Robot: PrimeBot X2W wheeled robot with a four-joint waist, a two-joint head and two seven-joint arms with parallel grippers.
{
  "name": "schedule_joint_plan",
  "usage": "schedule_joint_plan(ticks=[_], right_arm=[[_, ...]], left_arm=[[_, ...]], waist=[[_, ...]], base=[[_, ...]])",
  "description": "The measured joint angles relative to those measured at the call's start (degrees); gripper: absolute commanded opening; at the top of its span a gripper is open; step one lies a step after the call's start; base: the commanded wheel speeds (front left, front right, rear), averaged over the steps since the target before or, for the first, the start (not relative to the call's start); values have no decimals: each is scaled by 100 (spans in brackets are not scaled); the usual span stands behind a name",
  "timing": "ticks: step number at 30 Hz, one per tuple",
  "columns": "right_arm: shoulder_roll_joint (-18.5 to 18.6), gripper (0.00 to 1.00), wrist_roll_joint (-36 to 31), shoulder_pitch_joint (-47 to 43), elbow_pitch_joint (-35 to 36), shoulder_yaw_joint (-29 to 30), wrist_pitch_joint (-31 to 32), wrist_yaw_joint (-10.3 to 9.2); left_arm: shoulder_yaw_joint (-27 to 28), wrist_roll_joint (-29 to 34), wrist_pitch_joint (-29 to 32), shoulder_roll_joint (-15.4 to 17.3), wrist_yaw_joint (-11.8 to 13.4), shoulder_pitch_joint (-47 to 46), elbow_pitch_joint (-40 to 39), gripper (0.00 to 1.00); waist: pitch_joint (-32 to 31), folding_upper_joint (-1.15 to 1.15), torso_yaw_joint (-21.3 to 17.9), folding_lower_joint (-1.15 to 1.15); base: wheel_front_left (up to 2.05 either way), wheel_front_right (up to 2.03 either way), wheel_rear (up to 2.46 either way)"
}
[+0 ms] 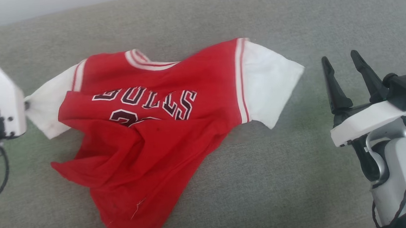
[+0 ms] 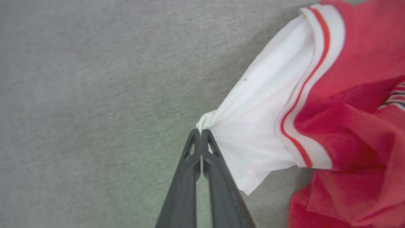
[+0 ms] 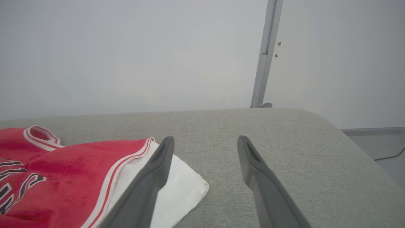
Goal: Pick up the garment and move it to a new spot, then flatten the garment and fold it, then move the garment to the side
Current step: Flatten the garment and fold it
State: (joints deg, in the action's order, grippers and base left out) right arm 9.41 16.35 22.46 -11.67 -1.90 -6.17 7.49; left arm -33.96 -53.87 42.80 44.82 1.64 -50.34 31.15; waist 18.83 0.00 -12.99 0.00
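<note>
One crumpled soft red garment (image 1: 155, 145), white-sleeved

A grey-green woven fabric surface (image 1: 263, 180) spreads across the head view, and the right wrist view shows its far right corner rounded. Behind it stands a plain pale wall (image 3: 126, 57) with a slim pale upright post (image 3: 264, 63) against it. Two small dark fittings (image 3: 279, 43) sit just beside the post, which has a round foot (image 3: 267, 104) at its base. Past the surface's right edge lies grey floor (image 3: 376, 144) below a grey skirting strip (image 3: 373, 129) — a thin dark cable (image 3: 389, 156) runs across it.
</note>
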Motion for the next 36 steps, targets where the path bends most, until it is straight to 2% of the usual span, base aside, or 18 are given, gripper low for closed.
schedule_joint_plan(ticks=[10, 15, 16, 18, 19, 20, 28, 36], right_arm=[[66, 100, -1, -237, 105, 112, 213, 0], [98, 100, -2, -305, 186, 163, 286, 0], [99, 100, -2, -330, 193, 165, 315, 0], [104, 100, -1, -357, 201, 165, 359, 0], [116, 100, 2, -359, 202, 167, 377, 0], [130, 100, 11, -366, 202, 168, 405, 0], [240, 100, 12, -348, 179, 156, 566, 0], [349, 100, 30, -201, 178, 37, 630, 0]], left_arm=[[342, -289, -435, 633, 560, 1272, -442, 0], [495, -555, -622, 632, 612, 1683, -489, 0], [522, -625, -672, 587, 610, 1745, -500, 8], [539, -671, -719, 509, 610, 1820, -515, 44], [532, -670, -747, 495, 611, 1843, -528, 85], [537, -668, -783, 482, 610, 1844, -549, 100], [446, -578, -612, 366, 580, 1397, -680, 100], [91, -383, -235, 5, 303, 779, -172, 100]], waist=[[-288, 0, 299, 0], [-384, 0, 399, 0], [-408, 0, 423, 0], [-460, 0, 472, 0], [-484, 0, 499, 0], [-509, 0, 527, 0], [-638, 0, 734, 0], [-555, 0, 778, 0]], base=[[0, 0, 0], [0, 0, 0], [0, 0, 0], [0, 0, 0], [0, 0, 0], [0, 0, 0], [0, 0, 0], [0, 0, 0]])
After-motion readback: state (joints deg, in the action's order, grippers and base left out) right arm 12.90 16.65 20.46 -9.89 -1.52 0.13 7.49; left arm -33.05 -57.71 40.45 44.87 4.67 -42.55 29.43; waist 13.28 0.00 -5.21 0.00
